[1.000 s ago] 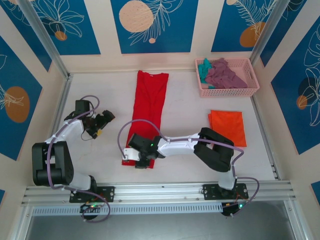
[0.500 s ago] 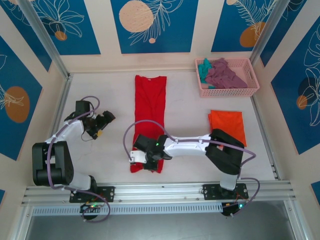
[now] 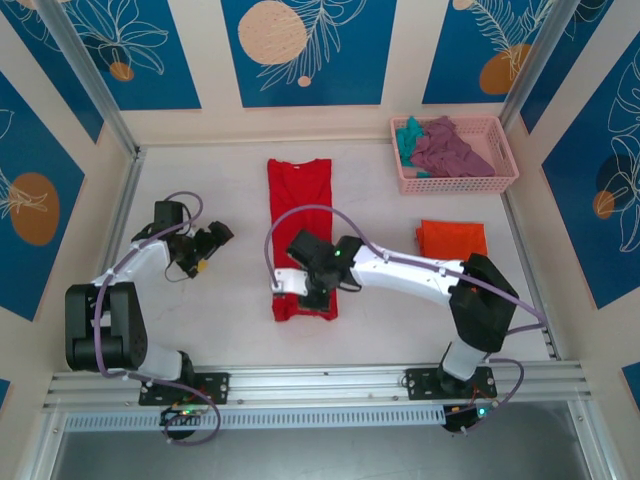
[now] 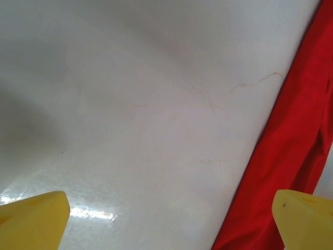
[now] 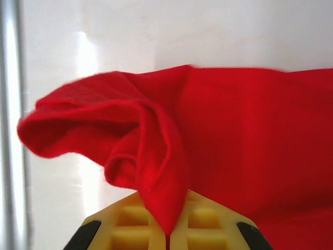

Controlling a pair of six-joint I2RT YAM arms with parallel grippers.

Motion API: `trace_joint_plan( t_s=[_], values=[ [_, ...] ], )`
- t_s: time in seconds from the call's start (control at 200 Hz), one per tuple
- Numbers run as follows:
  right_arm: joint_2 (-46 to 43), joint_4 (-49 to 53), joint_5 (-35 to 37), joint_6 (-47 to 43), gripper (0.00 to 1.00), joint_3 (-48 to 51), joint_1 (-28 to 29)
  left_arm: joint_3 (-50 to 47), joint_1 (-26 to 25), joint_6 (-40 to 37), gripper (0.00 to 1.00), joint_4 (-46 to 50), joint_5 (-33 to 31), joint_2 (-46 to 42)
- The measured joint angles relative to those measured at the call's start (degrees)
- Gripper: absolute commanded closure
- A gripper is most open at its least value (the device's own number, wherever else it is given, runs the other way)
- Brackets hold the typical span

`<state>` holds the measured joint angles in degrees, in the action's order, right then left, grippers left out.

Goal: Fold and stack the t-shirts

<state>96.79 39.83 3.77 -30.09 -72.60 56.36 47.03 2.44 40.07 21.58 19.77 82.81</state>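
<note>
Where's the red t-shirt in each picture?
Top view: the red t-shirt lies long in the middle of the table, near end in the right gripper.
Left wrist view: a slanting strip along the right edge.
Right wrist view: bunched across the middle, pinched between the fingers.
Shared landmark: the white table.

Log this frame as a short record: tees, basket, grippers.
red tee: long folded strip, mid-table; near end pinched up
orange tee: folded flat, to its right
basket: far right corner; holds purple tee and teal tee, crumpled
right gripper: shut on red tee's near end
left gripper: open, empty, left of red tee
</note>
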Motion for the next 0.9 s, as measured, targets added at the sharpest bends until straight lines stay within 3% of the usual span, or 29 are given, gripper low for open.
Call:
trace_joint_plan(
  t_s=[0.355,0.9],
  values=[
    [10.4,-1.55,2.12,-9.75,1.0,-12.98,-9.94,0.0,0.0,0.02,0.0,-0.24,0.17,0.94],
    [19.82,-1.92,3.82,-15.04,1.0,-23.54,-15.28,0.0,-0.11,0.02,0.0,-1.55,0.22,2.58]
  ],
)
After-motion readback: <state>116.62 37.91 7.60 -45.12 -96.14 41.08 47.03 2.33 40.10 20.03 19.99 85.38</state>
